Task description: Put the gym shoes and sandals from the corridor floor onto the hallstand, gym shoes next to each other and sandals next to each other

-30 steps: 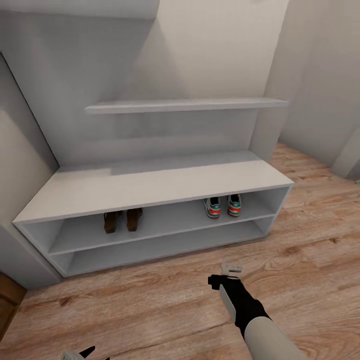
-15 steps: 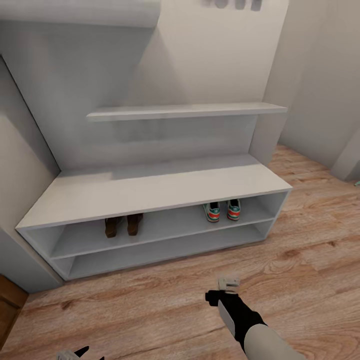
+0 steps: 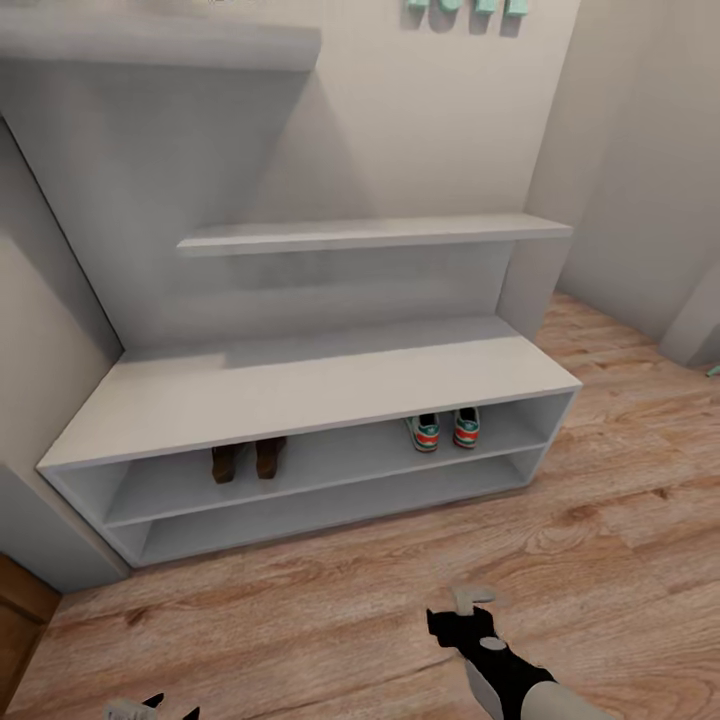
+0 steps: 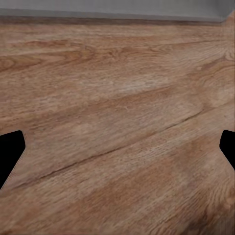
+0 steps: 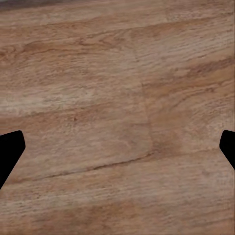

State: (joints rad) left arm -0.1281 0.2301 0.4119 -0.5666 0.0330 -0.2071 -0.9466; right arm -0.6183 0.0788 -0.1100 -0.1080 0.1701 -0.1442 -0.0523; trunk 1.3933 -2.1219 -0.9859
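Rack (image 3: 300, 385) top board hides toes of sandals (image 3: 248, 461) and gym shoes (image 3: 445, 429); both grippers (image 4: 117, 147) (image 5: 117, 147) spread, empty.

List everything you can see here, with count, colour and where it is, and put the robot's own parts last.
hallstand: one, pale grey, against the wall, with two open lower shelves and two upper shelves.
gym shoes: two, cream-white with green stripes and red-orange heels, side by side at the right of the upper open shelf.
sandals: two, dark brown, side by side at the left of the same shelf.
wall letters: teal, on the wall above, cut off by the picture's edge.
floor: light brown wood planks, in front of the hallstand.
right tool: one, black fingers on a black wrist, over the floor, open, holding nothing.
left tool: one, at the picture's lower edge, open, holding nothing.
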